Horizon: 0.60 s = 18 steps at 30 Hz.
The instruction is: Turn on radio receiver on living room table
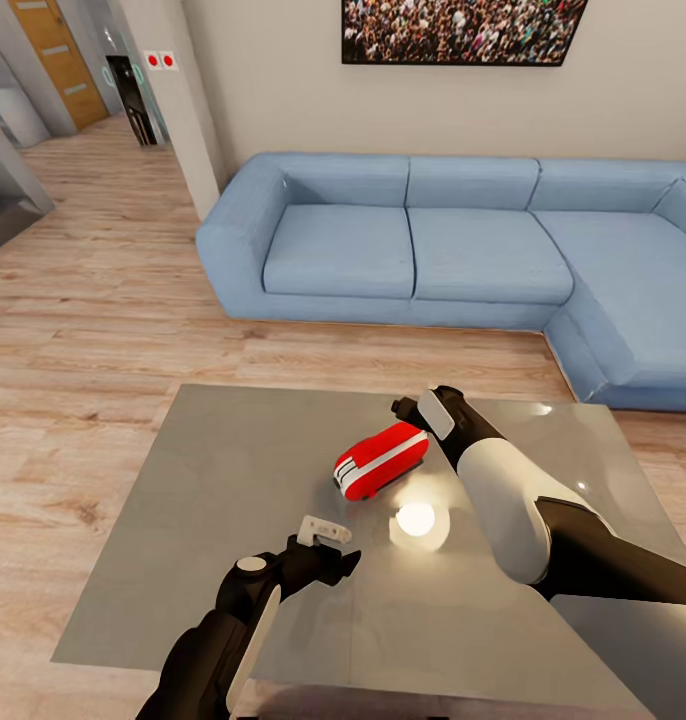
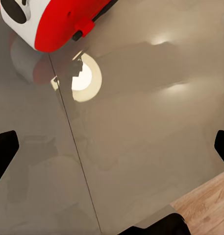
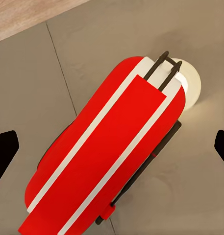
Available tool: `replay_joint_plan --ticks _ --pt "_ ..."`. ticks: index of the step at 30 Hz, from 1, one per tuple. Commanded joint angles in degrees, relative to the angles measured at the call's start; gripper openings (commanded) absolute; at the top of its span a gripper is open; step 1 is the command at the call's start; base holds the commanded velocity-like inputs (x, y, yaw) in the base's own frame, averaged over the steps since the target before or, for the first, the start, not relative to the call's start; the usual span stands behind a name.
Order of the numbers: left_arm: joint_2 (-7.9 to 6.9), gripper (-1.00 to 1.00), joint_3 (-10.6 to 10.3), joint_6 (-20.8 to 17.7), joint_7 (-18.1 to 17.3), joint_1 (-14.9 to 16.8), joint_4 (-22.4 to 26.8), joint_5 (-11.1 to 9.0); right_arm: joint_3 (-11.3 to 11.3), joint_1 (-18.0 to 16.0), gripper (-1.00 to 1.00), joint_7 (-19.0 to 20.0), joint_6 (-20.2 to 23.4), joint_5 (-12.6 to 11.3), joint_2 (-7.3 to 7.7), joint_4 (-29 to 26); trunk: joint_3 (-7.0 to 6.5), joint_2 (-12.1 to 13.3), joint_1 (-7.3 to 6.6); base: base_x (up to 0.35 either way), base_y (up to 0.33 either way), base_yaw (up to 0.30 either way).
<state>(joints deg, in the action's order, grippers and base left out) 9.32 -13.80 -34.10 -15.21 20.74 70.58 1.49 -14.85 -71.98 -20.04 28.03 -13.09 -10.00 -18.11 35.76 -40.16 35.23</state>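
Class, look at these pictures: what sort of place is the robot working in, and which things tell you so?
Most likely a living room: a long blue sofa, a low grey table on a wood plank floor, and a wall picture.

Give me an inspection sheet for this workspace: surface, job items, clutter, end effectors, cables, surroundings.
Surface: glossy grey table reflecting a round lamp glare.
Job's things: red radio receiver with white trim lying on the table near its middle.
Clutter: nothing seen.
End effectors: right end effector open, above the radio's far end, no contact seen; left end effector open over bare tabletop, nearer the robot than the radio.
Cables: nothing seen.
Surroundings: blue L-shaped sofa beyond the table, light wood floor, crowd picture on the wall, wooden door at far left.
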Motion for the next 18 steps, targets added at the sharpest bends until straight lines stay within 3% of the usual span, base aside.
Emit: replay_joint_plan --ticks 1,18 --pt "0.0 1.0 0.0 0.0 0.0 0.0 0.02 0.0 0.0 0.0 1.0 0.0 0.0 0.0 0.0 0.0 0.0 0.0 0.0 0.0 0.0 0.0" --pt "0.0 1.0 0.0 0.0 0.0 0.0 0.05 0.0 0.0 0.0 1.0 0.0 0.01 -0.07 0.0 0.0 0.08 0.0 0.0 0.0 0.0 0.0"
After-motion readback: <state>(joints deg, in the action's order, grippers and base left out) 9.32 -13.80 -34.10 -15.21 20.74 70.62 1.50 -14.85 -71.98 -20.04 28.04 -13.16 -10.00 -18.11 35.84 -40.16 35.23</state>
